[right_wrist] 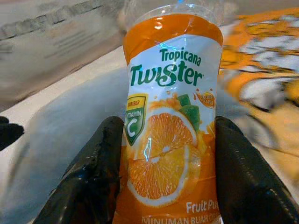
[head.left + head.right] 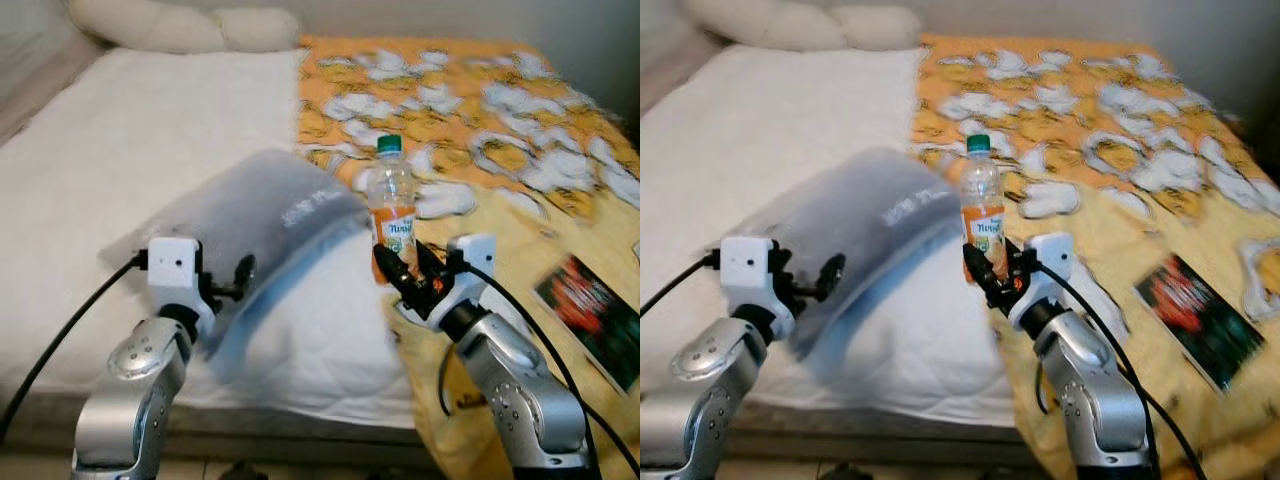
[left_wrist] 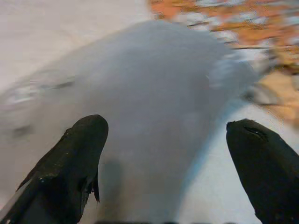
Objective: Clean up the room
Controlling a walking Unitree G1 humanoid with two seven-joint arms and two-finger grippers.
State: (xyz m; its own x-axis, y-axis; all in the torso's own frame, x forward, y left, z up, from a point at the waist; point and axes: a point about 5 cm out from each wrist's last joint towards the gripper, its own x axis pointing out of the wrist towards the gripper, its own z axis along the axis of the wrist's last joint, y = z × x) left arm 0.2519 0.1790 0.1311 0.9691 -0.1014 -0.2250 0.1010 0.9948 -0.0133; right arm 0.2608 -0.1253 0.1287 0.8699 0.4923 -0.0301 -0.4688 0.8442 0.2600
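My right gripper (image 2: 398, 268) pinches the upright bottle (image 2: 391, 206) in its jaws above the bed (image 2: 150, 130), beside the grey bag (image 2: 265, 225), clear of which my left gripper (image 3: 166, 154) holds its jaws spread.

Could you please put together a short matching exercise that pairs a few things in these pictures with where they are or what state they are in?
Things:
1. bottle
2. grey bag
3. booklet
4. pillows

Places or states:
A. flat on the yellow part of the blanket, to the robot's right
B. upright, between the right gripper's fingers
C. at the far end of the bed
D. bulging and blurred on the white cover, in front of the open left gripper

Pairs: 1-B, 2-D, 3-A, 4-C
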